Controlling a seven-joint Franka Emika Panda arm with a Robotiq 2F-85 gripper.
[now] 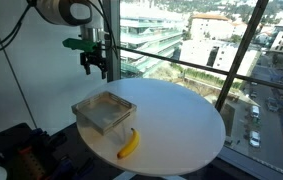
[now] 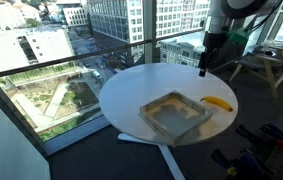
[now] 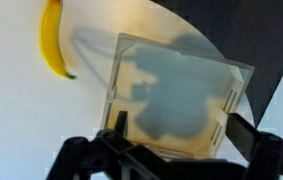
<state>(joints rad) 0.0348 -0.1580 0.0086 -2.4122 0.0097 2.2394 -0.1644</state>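
The gripper hangs in the air above the round white tabletop, well clear of everything on it. Its jaws stand apart and hold nothing; the wrist view shows the two dark fingers spread wide at the bottom of the picture with open space between them.

Nearest below it is a square, shallow, pale tan container, seen also in an exterior view and filling the middle of the wrist view. It sits flat on the tabletop and looks empty, with its inside in plain view from above. A banana lies just beside it, apart from it and close to the tabletop's edge; the wrist view shows it off to one side of the container.

Behind the tabletop a window railing and city buildings fill the background.

As a judgement on handling: the container's walls look thin and slick, so a grasp would want the fingers astride one wall, squarely aligned with it, and a slow descent. The banana is curved and soft, so it would be better pinched across its middle, with light force
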